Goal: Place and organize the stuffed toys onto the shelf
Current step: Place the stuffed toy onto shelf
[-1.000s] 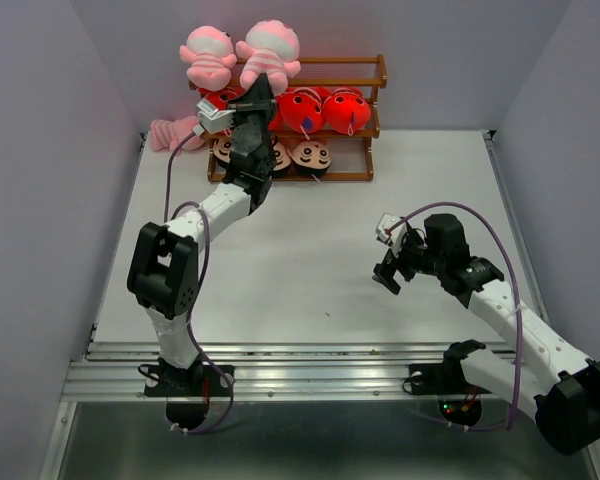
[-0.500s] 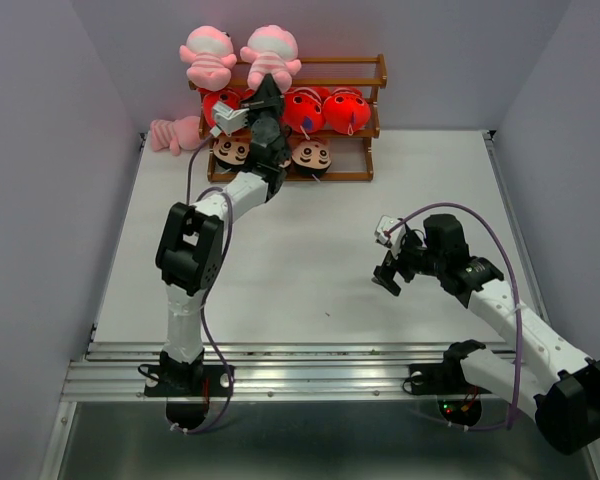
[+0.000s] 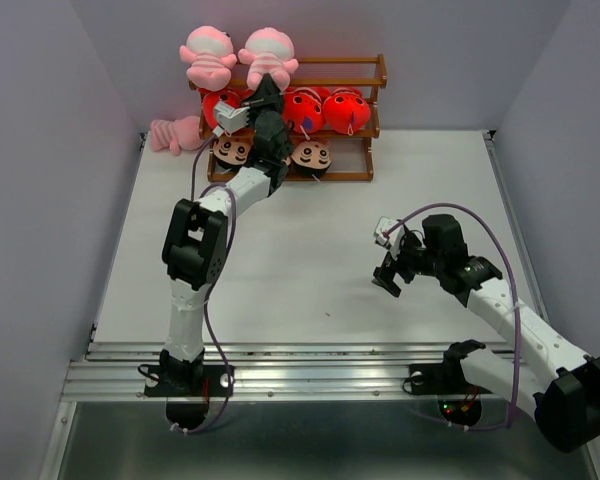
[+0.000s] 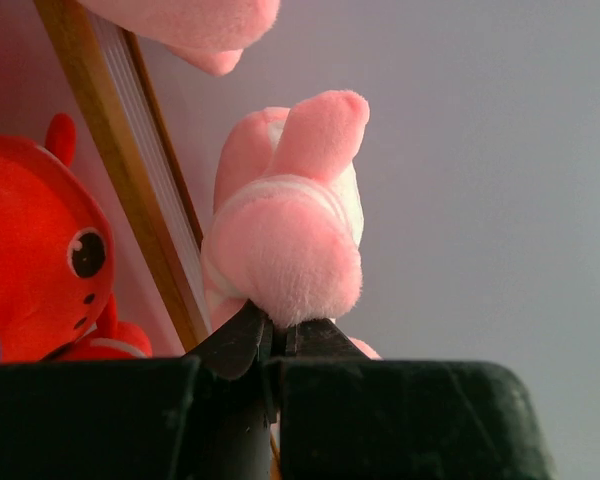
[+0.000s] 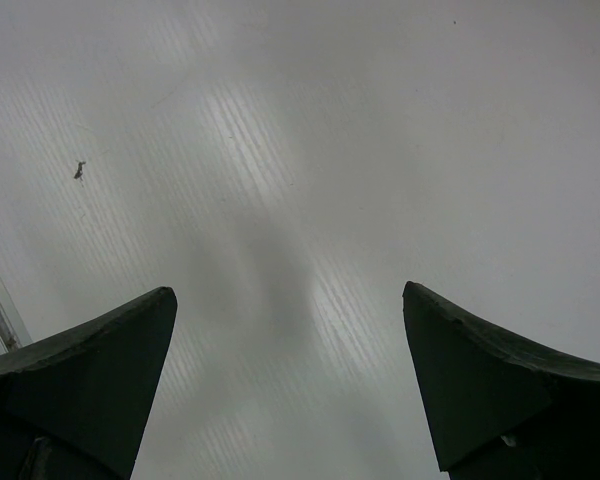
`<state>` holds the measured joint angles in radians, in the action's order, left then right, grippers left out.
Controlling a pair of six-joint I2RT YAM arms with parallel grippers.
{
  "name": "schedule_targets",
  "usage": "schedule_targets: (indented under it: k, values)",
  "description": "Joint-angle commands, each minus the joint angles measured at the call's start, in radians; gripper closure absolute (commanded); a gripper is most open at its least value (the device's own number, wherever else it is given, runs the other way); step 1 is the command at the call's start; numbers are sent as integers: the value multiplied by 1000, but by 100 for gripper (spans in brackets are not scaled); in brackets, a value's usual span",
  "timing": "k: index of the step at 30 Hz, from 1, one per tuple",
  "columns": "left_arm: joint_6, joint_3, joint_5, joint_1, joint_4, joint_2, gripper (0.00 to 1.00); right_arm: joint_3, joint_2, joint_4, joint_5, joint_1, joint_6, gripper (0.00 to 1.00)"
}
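Observation:
The brown shelf stands at the back of the table. Two pink striped toys sit on its top tier, red fish fill the middle tier, and boy dolls lie on the bottom one. A third pink toy lies on the table left of the shelf. My left gripper is shut, its tips pinching the lower end of the right pink toy. My right gripper hangs open over bare table.
The shelf's slanted wooden rail and a red fish sit just left of my left jaws. Grey walls close in the table on the left, right and back. A metal rail runs along the near edge.
My left arm has swung right and come down, its shut gripper still pinching the right pink toy. The right arm has barely moved.

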<state>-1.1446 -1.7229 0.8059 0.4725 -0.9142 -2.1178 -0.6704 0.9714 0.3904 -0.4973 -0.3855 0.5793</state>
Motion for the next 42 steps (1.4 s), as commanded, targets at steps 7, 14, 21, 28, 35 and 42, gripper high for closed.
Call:
schedule_targets:
  k: [7, 14, 21, 28, 35, 42]
  values:
    - [-27, -53, 21, -21, -18, -8, 94, -1, 6, -5, -14, 5, 14, 0]
    - [-47, -67, -5, -32, -18, -33, 86, -3, 9, -4, -11, 5, 16, 0]
    - [-58, -75, -22, -34, -17, -42, 72, -3, 9, -2, -10, 5, 17, 0]
    - [-79, -35, -42, -40, -20, -27, 53, -3, 9, -1, -9, 5, 21, 0]
    - [-89, 16, -62, -46, -43, 13, 35, -4, 9, -1, -6, 5, 22, 0]
    - [-90, 74, -76, -49, -63, 59, 25, -5, 13, -1, -6, 5, 25, 0]
